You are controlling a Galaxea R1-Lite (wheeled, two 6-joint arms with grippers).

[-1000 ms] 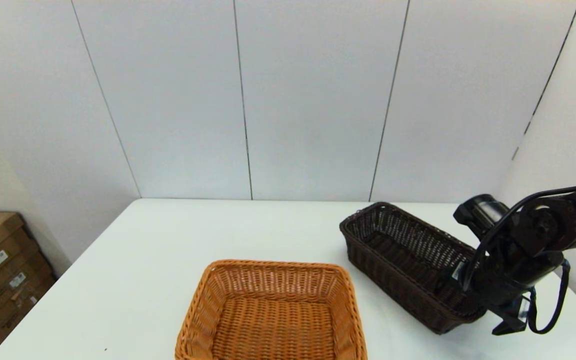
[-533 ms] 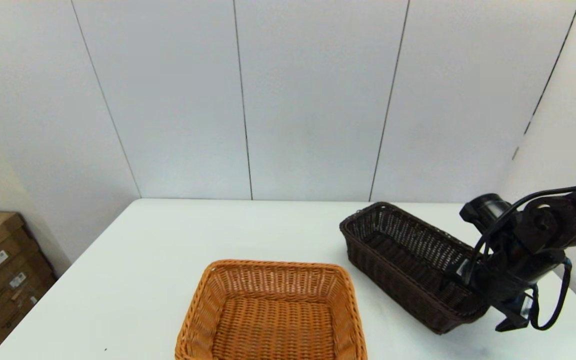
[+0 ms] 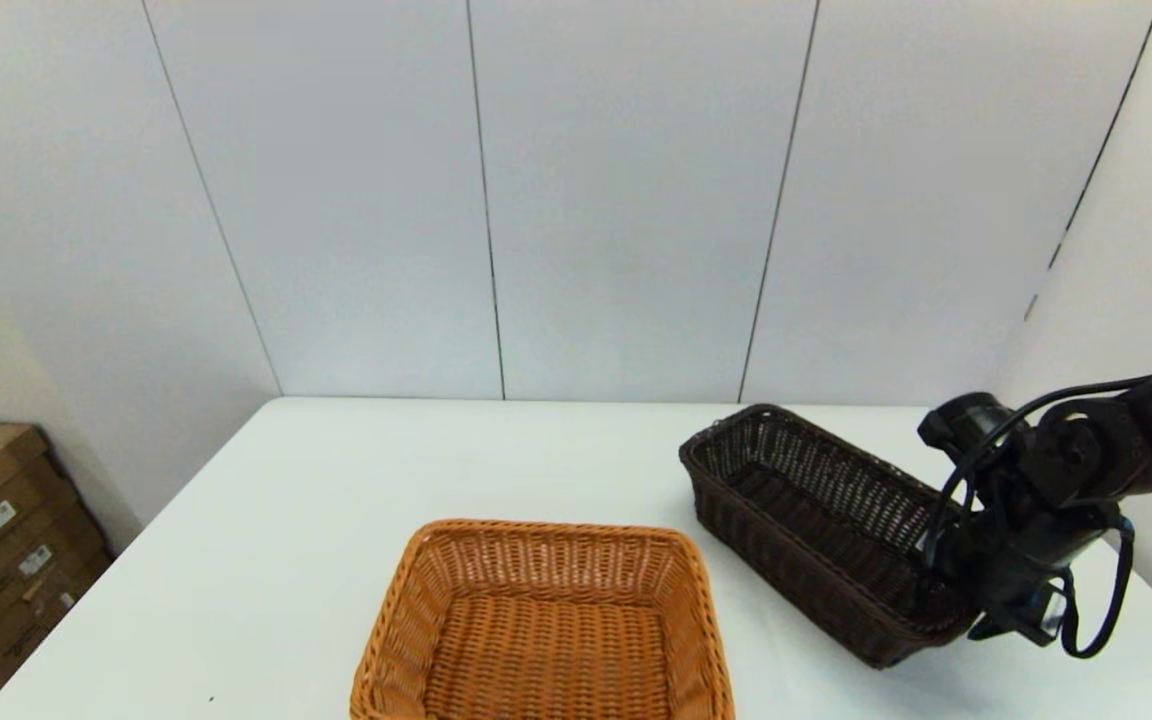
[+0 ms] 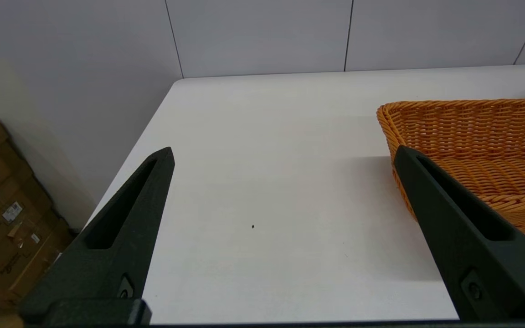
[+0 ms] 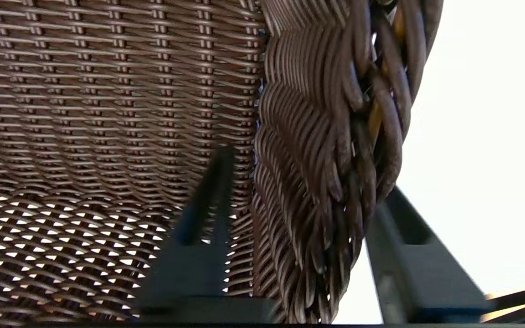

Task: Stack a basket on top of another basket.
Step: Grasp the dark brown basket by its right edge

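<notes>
1. On the white table (image 3: 556, 460), toward its right side, sits the dark brown basket (image 3: 816, 520); the orange-tan basket (image 3: 546, 625) lies close beside it, at the near edge in front of the robot.
2. At the dark basket's near end, the right gripper (image 5: 290, 255) straddles the end wall; one finger lies inside against the weave, the other outside, and the braided rim (image 5: 335, 150) runs between them; the fingers look closed or nearly closed on the wall, though contact on the outer side is not plain.
3. Beside the orange-tan basket, well above bare table, the left gripper (image 4: 285, 228) hangs idle with its fingers spread wide, holding nothing.
4. Handling, as a judgement: woven wicker should be light and fairly stiff, with slight give at the wall; the thick rim is the firmest place to pinch, as the ribbed weave offers grip.
5. Held at one end only, the long basket will likely droop at its far end once lifted; a level, slow carry suits it.
</notes>
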